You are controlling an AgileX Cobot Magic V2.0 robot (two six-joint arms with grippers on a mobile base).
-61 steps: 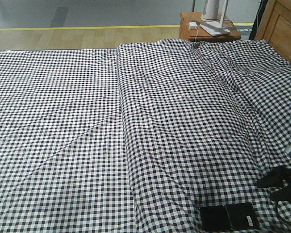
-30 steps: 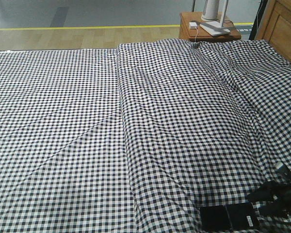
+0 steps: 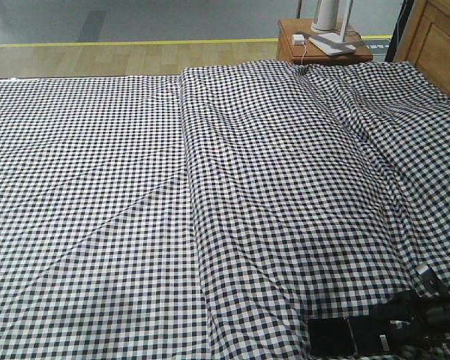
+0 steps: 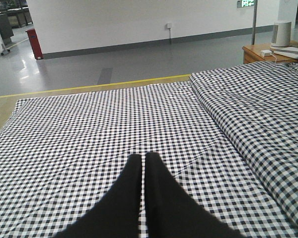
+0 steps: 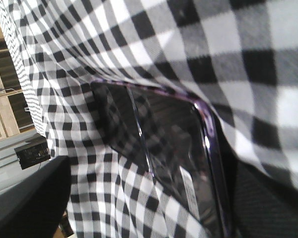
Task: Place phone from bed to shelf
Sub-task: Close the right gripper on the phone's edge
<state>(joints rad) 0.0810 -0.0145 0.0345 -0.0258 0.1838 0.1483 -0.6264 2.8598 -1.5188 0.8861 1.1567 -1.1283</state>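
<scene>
Gingham bed [image 3: 97,187], rumpled in long folds; phone [image 3: 351,335] lies flat at its near right edge.
Right gripper [image 3: 411,319] sits low at the phone's right end, its fingers [image 5: 25,203] spread wide with the phone between, not clamped. Left gripper [image 4: 143,171] hangs above the cloth, pressed closed, empty. Nightstand [image 3: 324,46] stands beyond the far corner.

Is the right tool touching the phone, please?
Cannot tell. In the front view the right tool overlaps the phone; the right wrist view shows neither contact nor gap plainly.
</scene>
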